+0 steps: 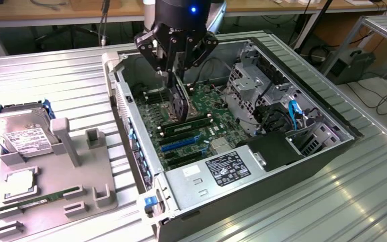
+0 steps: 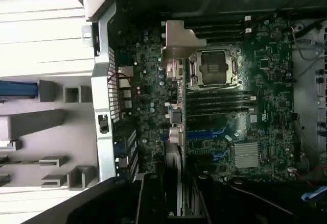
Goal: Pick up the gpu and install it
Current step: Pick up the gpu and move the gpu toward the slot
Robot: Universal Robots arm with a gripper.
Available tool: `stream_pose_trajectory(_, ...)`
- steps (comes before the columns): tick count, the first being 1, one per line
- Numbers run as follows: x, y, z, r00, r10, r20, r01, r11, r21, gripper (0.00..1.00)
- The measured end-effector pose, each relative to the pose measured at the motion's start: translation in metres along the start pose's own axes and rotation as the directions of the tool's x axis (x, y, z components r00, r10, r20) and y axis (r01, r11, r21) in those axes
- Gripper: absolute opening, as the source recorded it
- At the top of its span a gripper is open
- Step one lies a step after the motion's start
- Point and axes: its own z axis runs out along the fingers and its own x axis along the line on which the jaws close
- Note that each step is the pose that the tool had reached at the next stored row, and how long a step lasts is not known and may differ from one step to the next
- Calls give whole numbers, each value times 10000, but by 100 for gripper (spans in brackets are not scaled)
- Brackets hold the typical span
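A: How is the gpu (image 1: 178, 103) held?

B: It is gripped near the middle in the end effector (image 1: 177, 75), the jaws closed partway on it. It is hung lengthwise inside the open case (image 1: 281, 196) on the desk (image 1: 59, 75). The silver bracket (image 2: 176, 45) is carried at one end, close over the board (image 1: 213, 118), near the socket (image 2: 212, 68) and the RAM slots.

A: What could go wrong from here?

B: The blue slots (image 1: 180, 144) are seen a little aside from the card's lower end, and its long edge is not laid along them. If it were lowered as it hangs, the bracket could be driven into the socket and pins could be bent. With the middle clamped, the card could also be swung or slipped if knocked against the case wall.
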Motion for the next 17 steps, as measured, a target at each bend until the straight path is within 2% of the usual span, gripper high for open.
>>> stream_pose_trajectory(3,-418,81,137,10000,-13,0,13,10000,9,26)
stream_pose_trajectory(17,-625,126,208,10000,-20,0,20,10000,10,26)
